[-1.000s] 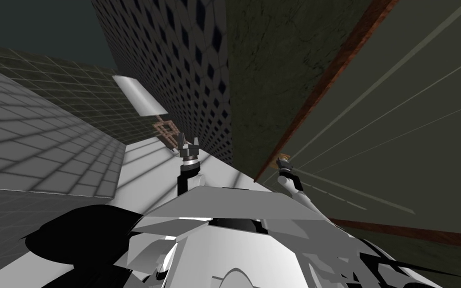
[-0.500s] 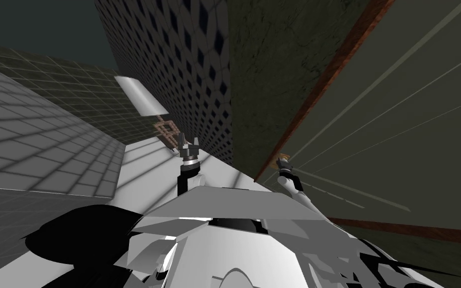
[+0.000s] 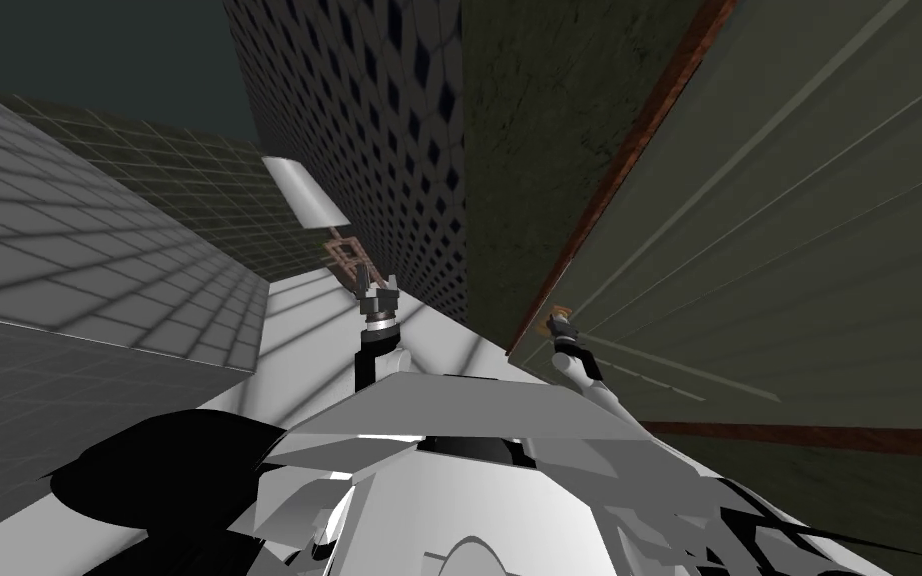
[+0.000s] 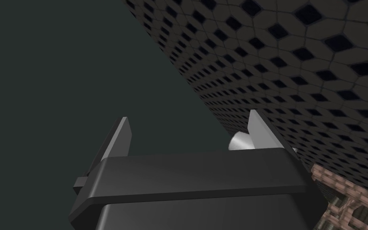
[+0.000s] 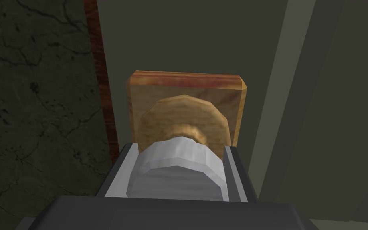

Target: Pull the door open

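Note:
The door (image 3: 799, 200) is a dull grey-green panel with a reddish-brown edge, standing to my right. A pale round knob (image 5: 177, 171) sits on a wooden backplate (image 5: 187, 100) near that edge. My right gripper (image 5: 177, 175) is shut on the knob, one finger pressed to each side; in the head view it (image 3: 558, 324) is at the door's lower edge corner. My left gripper (image 3: 377, 296) is held up in front of my chest, open with nothing between its fingers (image 4: 117, 137).
A wall (image 3: 389, 120) tiled with dark diamonds runs ahead on the left of a cracked dark green wall (image 3: 539, 130) beside the door. A white slab (image 3: 304, 192) and a brown lattice piece (image 3: 349, 255) stand by the tiled wall. Pale floor (image 3: 309, 330) lies ahead.
The door's edge has swung toward me with my right gripper still on the knob. The whole head view has shifted, so I have moved too. The left arm holds its pose.

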You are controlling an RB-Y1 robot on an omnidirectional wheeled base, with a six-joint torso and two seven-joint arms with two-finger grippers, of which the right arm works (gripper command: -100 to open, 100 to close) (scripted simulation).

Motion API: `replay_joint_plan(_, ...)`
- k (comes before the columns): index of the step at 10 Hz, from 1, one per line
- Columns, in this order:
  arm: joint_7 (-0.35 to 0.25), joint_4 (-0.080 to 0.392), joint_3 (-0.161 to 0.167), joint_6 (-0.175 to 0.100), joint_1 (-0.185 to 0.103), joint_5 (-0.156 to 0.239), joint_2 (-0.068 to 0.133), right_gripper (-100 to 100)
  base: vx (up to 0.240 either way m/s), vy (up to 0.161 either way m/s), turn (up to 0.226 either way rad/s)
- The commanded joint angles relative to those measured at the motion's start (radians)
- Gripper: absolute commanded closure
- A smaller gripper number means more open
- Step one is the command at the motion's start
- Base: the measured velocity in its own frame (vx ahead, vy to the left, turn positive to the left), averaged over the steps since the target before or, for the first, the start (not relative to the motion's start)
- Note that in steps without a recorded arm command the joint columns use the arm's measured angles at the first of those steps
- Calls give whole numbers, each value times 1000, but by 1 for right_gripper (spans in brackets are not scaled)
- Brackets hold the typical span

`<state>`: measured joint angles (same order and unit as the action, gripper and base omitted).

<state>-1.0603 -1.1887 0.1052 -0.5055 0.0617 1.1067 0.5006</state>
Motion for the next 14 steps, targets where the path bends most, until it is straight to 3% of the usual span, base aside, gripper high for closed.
replay_joint_plan(1,-7,-21,19,0,7,-4,5,100,-222,-28,51)
replay_joint_plan(4,-24,-55,62,6,16,-13,17,100,-283,-39,61)
replay_joint_plan(5,-23,-41,57,4,10,-12,13,100,-104,-12,28)
replay_joint_plan(6,-33,-56,84,5,19,-18,21,100,-200,-36,66)
replay_joint_plan(14,-83,-137,188,-13,49,-40,77,100,-234,-69,88)
